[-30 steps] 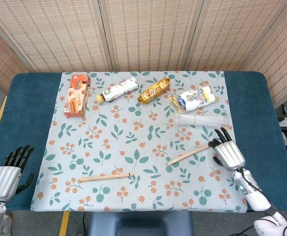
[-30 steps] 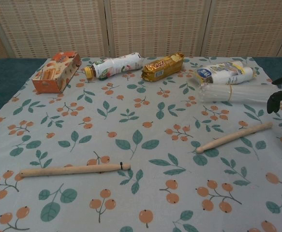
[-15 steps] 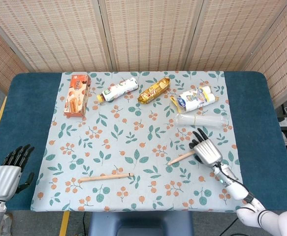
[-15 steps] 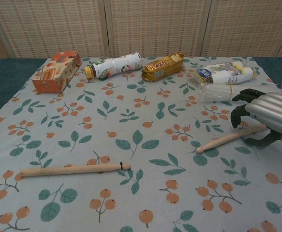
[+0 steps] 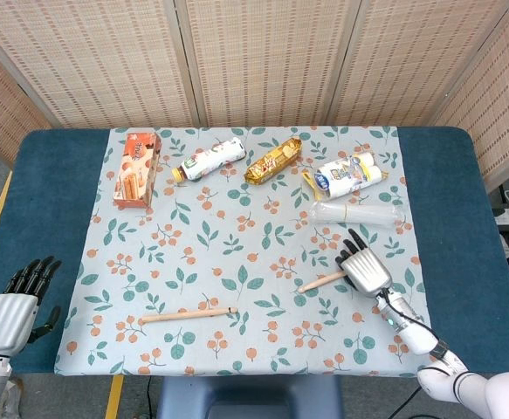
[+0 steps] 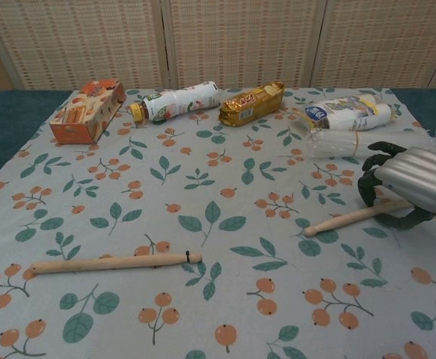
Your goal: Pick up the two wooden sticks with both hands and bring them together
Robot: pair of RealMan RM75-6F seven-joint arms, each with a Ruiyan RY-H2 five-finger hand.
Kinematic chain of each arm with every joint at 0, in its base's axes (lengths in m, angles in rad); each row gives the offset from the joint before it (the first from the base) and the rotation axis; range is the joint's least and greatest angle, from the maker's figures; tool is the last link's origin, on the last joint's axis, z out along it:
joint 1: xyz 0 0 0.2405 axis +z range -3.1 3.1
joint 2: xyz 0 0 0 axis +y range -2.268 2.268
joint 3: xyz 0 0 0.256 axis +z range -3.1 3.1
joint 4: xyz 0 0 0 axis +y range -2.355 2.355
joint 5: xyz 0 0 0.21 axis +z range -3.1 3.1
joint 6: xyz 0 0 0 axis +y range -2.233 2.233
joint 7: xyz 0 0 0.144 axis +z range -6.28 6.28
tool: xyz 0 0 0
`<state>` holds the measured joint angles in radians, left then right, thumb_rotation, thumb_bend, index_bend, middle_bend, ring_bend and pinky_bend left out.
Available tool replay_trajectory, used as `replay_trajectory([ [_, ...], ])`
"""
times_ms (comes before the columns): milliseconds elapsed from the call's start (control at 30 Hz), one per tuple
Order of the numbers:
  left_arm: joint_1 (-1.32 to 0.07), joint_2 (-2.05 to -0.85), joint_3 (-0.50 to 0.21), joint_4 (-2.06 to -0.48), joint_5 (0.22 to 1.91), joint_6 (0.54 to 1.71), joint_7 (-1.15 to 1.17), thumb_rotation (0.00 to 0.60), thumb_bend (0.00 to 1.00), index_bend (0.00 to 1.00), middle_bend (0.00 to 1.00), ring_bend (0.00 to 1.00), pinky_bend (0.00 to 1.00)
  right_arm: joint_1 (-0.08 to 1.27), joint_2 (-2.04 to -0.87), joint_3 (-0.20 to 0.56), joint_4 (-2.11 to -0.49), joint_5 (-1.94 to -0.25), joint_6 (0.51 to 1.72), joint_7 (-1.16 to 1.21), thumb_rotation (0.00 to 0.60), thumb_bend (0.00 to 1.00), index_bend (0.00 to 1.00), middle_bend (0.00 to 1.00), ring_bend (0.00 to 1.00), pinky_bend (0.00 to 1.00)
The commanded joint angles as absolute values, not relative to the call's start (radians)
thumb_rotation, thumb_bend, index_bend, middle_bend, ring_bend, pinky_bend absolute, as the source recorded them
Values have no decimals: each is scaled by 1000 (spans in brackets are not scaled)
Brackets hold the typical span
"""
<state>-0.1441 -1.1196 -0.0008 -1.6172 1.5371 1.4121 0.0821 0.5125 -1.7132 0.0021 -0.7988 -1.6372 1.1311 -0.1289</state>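
Note:
Two wooden sticks lie on the flowered cloth. The left stick (image 5: 187, 313) (image 6: 113, 262) lies near the front edge with nothing touching it. The right stick (image 5: 322, 281) (image 6: 345, 220) lies slanted, its right end hidden under my right hand (image 5: 365, 269) (image 6: 412, 183). That hand arches over the stick's end, with the fingers (image 6: 369, 187) curved down on the far side and the thumb on the near side; the stick still rests on the cloth. My left hand (image 5: 14, 307) hangs off the table's front left corner, fingers apart, holding nothing, far from the left stick.
Along the back of the cloth lie an orange box (image 5: 135, 168), a white bottle (image 5: 209, 158), a gold snack packet (image 5: 273, 160) and a white packet (image 5: 350, 175). A clear bundle of straws (image 5: 359, 213) lies just behind my right hand.
My right hand has come in from the right edge and settled over the right stick's end, fingers curving down around it. The sticks and my left hand have not moved.

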Motion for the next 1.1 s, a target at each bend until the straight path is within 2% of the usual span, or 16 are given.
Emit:
replay_trajectory([
  [33,-143,-1119,0,-1617,1538,1414,80,600,443,0,29,0,151,511,-1714,-2,-800,-1635,1133,-144,600,311,602,479,243,1],
  [167,-142,-1116,2,-1618,1542,1418,78,600,442,0,29,0,151,508,-1714,-4,-804,-1630,1138,-166,600,313,674,549,347,44],
  [267,-140,-1116,3,-1618,1544,1420,77,600,442,0,29,0,151,507,-1713,-3,-809,-1620,1133,-180,600,323,723,605,454,144],
  [533,-140,-1114,5,-1621,1547,1421,78,600,441,0,30,0,151,508,-1716,-6,-807,-1609,1126,-162,600,481,810,673,548,174],
  [633,-142,-1114,5,-1618,1546,1417,77,600,441,0,32,1,151,508,-1712,-5,-807,-1617,1156,-135,600,500,865,717,579,177],
  [833,-157,-1119,13,-1619,1552,1384,84,600,454,8,64,62,151,511,-1665,14,-862,-1637,1246,-100,600,502,889,735,595,178],
  [967,-178,-1144,15,-1611,1589,1375,113,600,457,27,80,62,159,516,-1608,40,-952,-1629,1276,-112,600,502,889,735,595,178],
  [1100,-217,-1162,26,-1633,1605,1306,173,600,456,49,125,70,167,520,-1549,74,-1072,-1592,1266,-109,600,502,888,735,595,178],
])
